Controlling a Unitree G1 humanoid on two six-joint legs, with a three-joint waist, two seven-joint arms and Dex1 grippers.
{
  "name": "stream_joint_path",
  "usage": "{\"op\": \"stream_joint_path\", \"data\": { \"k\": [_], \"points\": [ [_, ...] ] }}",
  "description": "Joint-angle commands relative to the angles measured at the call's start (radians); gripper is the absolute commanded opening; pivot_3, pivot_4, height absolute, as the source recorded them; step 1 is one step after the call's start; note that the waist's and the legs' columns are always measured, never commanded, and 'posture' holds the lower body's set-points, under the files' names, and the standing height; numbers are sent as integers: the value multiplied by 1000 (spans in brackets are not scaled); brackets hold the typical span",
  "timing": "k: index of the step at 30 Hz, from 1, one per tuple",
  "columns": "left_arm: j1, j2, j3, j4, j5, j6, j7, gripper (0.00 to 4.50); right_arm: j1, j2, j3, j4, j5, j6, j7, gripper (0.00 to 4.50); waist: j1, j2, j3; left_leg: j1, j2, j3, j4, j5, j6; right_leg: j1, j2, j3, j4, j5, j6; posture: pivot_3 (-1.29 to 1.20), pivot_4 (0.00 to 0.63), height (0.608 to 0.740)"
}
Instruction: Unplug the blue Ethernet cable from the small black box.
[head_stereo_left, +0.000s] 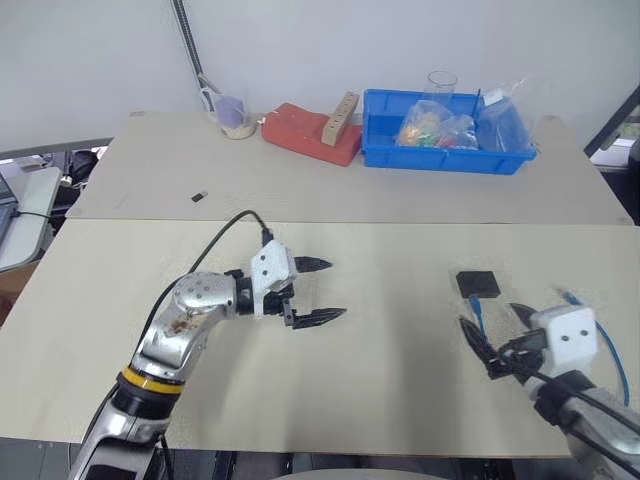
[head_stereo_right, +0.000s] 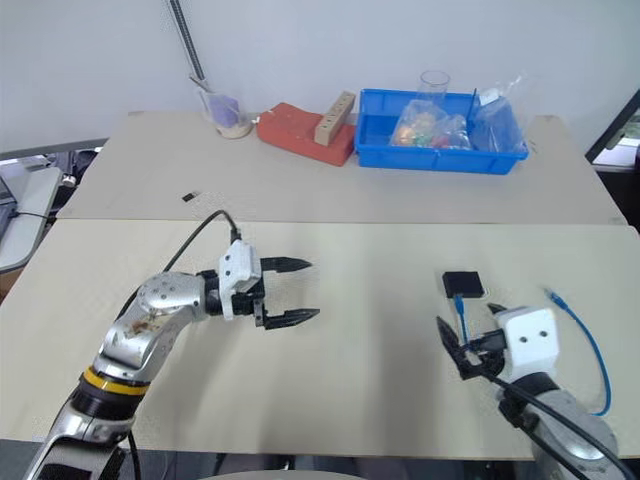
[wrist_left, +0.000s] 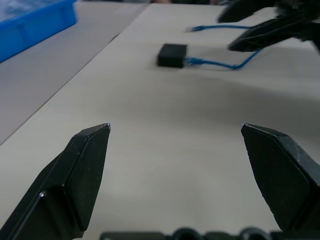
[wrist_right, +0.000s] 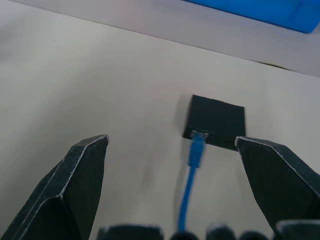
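The light-blue Ethernet cable (wrist_right: 192, 170) sits plugged into the small matte-black box (wrist_right: 216, 121) on the beige table (head_stereo_left: 400, 380). Both pincers gape wide, holding nothing: the right pincer (head_stereo_right: 475, 340) just beside the box, the left pincer (head_stereo_left: 318, 290) well apart.

Left arm enters from the lower left, forearm angled up and inward, wrist bent so the left gripper (head_stereo_left: 322, 290) points toward the robot's right, nearly level, its two black fingers spread wide and empty. Right arm enters from the lower right corner; the right gripper (head_stereo_right: 468, 345) points forward, tilted slightly downward, fingers likewise spread wide, holding nothing.
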Motion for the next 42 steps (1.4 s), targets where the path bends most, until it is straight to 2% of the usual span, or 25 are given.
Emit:
{"op": "stream_joint_path", "data": {
  "k": [1, 4, 9, 15, 16, 21, 26, 27, 29, 31, 33, 35, 37, 39, 42],
  "points": [
    [-77, -29, -22, 9, -22, -26, -51, 4443, -70, -7, -24, 88, 56, 45, 10, 4500, 0, 0, 0, 0, -1, 0, 0, 0, 0, 0, 0, 0, 0, 0, 0, 0, 150, 740],
    [-95, -33, -25, -2, -24, -17, -63, 4443, -133, -10, 9, 201, 64, 34, 40, 4500, -1, 0, 0, -1, -2, 0, 0, 0, 1, 0, 0, 2, -1, 0, 0, 0, 150, 740],
    [-75, -2, -7, -29, -25, -12, -69, 4443, -212, -36, 65, 360, -9, 19, 32, 4500, 2, 1, 0, -1, -2, 0, 0, 0, 1, 0, -1, 3, 0, 0, 0, 0, 150, 740],
    [-23, 31, 15, -66, -18, -3, -33, 4443, -262, -38, 139, 388, -65, 14, 14, 4500, 0, 1, 0, -1, -2, 0, 1, 0, 1, 0, -1, 4, 0, 0, 0, 0, 150, 740],
    [-16, 34, 16, -71, -17, -4, -28, 4500, -270, -36, 147, 390, -69, 13, 11, 3965, -1, 1, 0, 0, -2, 0, 1, 0, 1, 0, -1, 4, 0, 0, 0, 0, 150, 740],
    [-3, 38, 24, -91, -22, 2, -6, 4500, -309, -27, 154, 389, -75, 45, -15, 2262, 1, 1, 0, 0, -2, 0, 1, 0, 1, 0, -1, 4, 0, 0, 0, 0, 150, 740],
    [16, 41, 32, -108, -13, -7, 25, 4500, -341, -67, 144, 353, -58, 83, 9, 497, 2, 1, 0, 0, -2, 0, 1, 0, 1, 0, -1, 4, 0, 0, 0, 0, 150, 740],
    [19, 42, 34, -110, -13, -7, 30, 4500, -351, -82, 153, 342, -59, 80, 25, 183, 2, 1, 0, 0, -2, 0, 1, 0, 1, 0, -1, 4, 0, 0, 0, 0, 150, 740],
    [15, 38, 52, -113, -25, 8, 55, 4500, -416, -147, 195, 320, -60, 62, 96, 78, 0, 1, 0, -1, -2, 0, 1, 0, 1, 0, -1, 5, 0, 0, 0, 0, 150, 740],
    [2, 31, 82, -109, -49, 40, 85, 4500, -495, -237, 262, 320, -107, -14, 184, 78, -6, 2, 0, 0, -3, 1, 1, 0, 1, -1, -1, 6, 1, 0, 0, 0, 150, 740],
    [-40, 11, 157, -93, -143, 140, 134, 4500, -614, -341, 364, 373, -185, -210, 334, 78, -7, 2, 1, 1, -3, 1, 1, 0, 1, -1, -1, 7, 1, 0, 0, 0, 150, 740],
    [-69, 1, 207, -84, -211, 215, 160, 4500, -695, -394, 429, 438, -242, -369, 418, 78, -2, 1, 1, 0, -3, 0, 1, 0, 1, -1, 0, 5, 1, 0, 1, 0, 150, 740],
    [-104, -1, 271, -65, -323, 334, 183, 4500, -806, -407, 490, 548, -303, -581, 483, 78, 1, 0, 1, 0, -2, -2, 1, 0, 2, -1, 0, 1, 0, 0, 1, 0, 150, 740],
    [-144, 4, 331, -25, -429, 455, 199, 4500, -953, -397, 561, 709, -387, -883, 531, 78, 2, 0, 2, -1, -2, -2, 2, 0, 2, -1, -1, 0, 1, -1, 1, 0, 150, 740],
    [-187, 22, 362, 20, -481, 534, 204, 4500, -1101, -361, 621, 917, -462, -1222, 531, 78, 2, 0, 2, -1, -3, -2, 3, 0, 2, -1, -3, 0, 2, -1, 1, 0, 150, 740]
  ]
}}
